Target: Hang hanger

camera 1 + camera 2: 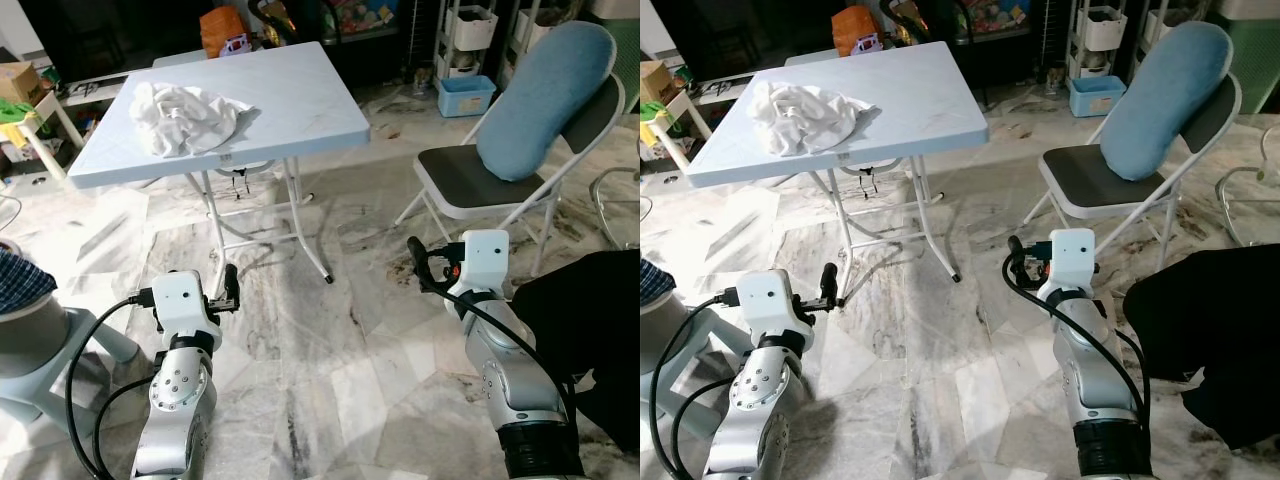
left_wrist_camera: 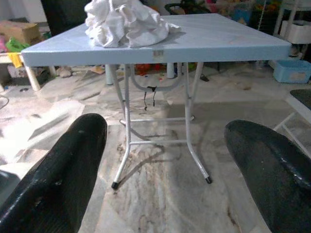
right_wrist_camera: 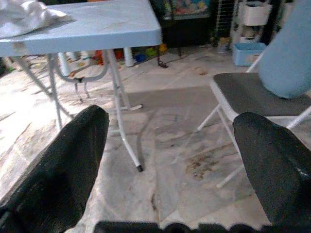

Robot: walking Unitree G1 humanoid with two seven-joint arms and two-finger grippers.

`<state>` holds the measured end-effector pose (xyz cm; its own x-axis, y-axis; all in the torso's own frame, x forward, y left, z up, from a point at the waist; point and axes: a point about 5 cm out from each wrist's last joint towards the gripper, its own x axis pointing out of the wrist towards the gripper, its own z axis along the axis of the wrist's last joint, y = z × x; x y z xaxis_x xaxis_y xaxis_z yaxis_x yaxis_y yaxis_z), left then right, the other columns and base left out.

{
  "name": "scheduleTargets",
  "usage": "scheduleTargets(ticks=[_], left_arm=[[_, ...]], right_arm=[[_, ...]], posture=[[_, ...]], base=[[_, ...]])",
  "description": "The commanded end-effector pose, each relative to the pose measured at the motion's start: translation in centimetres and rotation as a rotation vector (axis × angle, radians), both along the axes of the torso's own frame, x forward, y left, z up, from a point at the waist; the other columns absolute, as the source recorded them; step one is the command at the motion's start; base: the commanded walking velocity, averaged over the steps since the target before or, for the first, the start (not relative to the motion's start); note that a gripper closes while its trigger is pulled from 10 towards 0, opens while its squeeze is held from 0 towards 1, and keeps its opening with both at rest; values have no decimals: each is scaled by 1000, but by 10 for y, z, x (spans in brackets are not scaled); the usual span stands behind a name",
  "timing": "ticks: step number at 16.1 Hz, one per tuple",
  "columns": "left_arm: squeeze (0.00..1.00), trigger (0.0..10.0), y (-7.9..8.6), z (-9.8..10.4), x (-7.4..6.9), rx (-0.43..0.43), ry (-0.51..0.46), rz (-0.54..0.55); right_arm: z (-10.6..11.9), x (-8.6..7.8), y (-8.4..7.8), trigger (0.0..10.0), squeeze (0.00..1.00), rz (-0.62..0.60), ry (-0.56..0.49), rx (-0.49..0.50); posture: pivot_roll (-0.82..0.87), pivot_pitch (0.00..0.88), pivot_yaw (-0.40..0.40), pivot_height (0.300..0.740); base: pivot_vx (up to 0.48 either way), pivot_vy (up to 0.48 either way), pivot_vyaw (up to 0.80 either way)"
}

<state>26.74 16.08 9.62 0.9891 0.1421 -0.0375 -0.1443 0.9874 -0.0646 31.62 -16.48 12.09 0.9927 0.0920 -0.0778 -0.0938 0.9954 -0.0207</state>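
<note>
While both pincers point(image 2: 165, 170) point(image 3: 170, 165) gape, white cloth point(image 1: 188, 115) tops blue table point(image 1: 300, 100), marble floor point(image 1: 340, 350) w/ chair point(image 1: 470, 185).

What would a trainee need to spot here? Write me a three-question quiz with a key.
1. True or false: the white cloth lies on the folding table.
2. What leans against the back of the folding chair? A) blue cushion B) cardboard box C) hanger
3. Fill in: both the left gripper and the right gripper have their fingers ____.

Key: 1 true; 2 A, the blue cushion; 3 open, with nothing held between them.
</note>
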Motion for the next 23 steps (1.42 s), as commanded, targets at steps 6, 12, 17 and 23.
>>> scheduleTargets(ticks=[6,12,17,23], left_arm=[[0,10000,10,-3,-15,-21,6,69],[0,10000,9,0,-9,-20,21,44],[0,10000,2,-2,-6,-24,44,3],[0,10000,7,4,1,-7,38,-2]], right_arm=[[7,-1,2,10000,0,52,-50,-115],[8,-2,12,10000,0,71,-59,-69],[8,-5,12,10000,0,41,-64,-33],[11,-3,12,10000,0,23,-80,-21]], posture=[[-50,0,41,740],[-50,0,69,740],[-70,0,110,740],[-60,0,130,740]], base=[[0,0,0],[0,0,630],[0,463,160],[0,480,0]])
